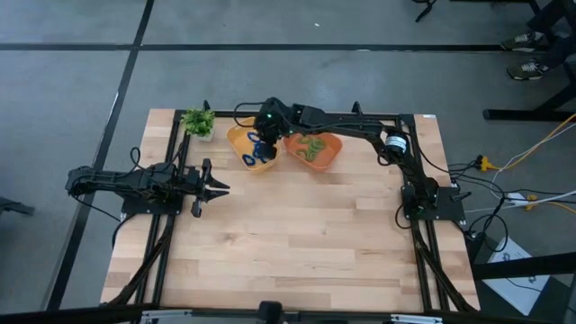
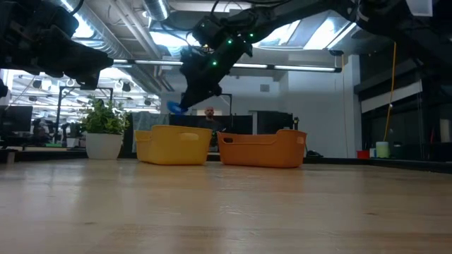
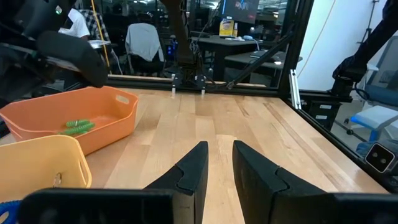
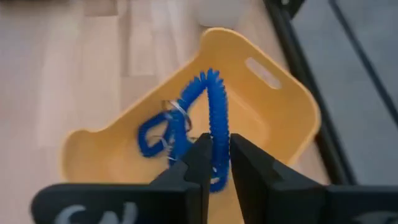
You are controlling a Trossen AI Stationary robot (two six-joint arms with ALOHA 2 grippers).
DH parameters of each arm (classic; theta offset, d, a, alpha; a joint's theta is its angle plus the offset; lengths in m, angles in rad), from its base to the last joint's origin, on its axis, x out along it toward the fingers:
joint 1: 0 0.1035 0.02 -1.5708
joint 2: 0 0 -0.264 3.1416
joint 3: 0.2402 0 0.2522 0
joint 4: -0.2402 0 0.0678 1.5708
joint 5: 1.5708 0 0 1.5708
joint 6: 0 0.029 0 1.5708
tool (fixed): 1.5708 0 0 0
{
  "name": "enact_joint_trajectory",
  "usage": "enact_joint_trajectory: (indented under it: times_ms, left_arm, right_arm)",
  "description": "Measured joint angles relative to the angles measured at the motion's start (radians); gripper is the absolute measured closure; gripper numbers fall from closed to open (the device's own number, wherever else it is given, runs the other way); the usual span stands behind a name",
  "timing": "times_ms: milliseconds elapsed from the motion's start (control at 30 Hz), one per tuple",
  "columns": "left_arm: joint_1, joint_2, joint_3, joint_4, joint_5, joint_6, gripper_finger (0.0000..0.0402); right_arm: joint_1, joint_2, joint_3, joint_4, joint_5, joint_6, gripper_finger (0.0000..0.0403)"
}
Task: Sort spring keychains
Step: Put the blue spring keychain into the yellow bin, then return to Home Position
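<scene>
My right gripper [image 1: 264, 135] hangs over the yellow tray [image 1: 238, 139] at the table's far side, shut on a blue spring keychain [image 4: 211, 106]. In the low view the blue coil [image 2: 176, 108] shows at the fingertips, above the tray's rim. More blue coil with a metal ring [image 4: 163, 132] shows below in the tray. Green spring keychains [image 1: 312, 148] lie in the orange tray [image 1: 335, 155] beside it. My left gripper [image 1: 214, 188] waits open at the table's left, level, with nothing between its fingers. My right gripper pinches one strand of the blue keychain's coiled loop [image 4: 217, 146] between its two fingers. The fingers slant down from the table's right side. The loop hangs past the fingertips over the yellow tray; whether its lower end touches the tray floor I cannot tell.
A small potted plant [image 1: 198, 121] stands at the far left corner, next to the yellow tray. Black frame rails [image 1: 409, 117] run along the table's far and side edges. The near half of the wooden table [image 1: 297, 252] is bare.
</scene>
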Motion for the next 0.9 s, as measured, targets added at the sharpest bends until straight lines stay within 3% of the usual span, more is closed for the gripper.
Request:
enact_joint_trajectory:
  times_ms: [433,733,900]
  left_arm:
    - [0.0,0.0,0.0,0.0,0.0,0.0,0.0331]
    - [0.0,0.0,0.0,0.0,0.0,0.0,0.0332]
    - [0.0,0.0,0.0,0.0,0.0,0.0,0.0331]
  right_arm:
    - [0.0,0.0,0.0,-0.026,0.027,0.082,0.0265]
    - [0.013,-0.008,0.126,-0.279,0.017,0.117,0.0258]
    - [0.044,-0.008,0.179,-0.366,-0.076,0.165,0.0258]
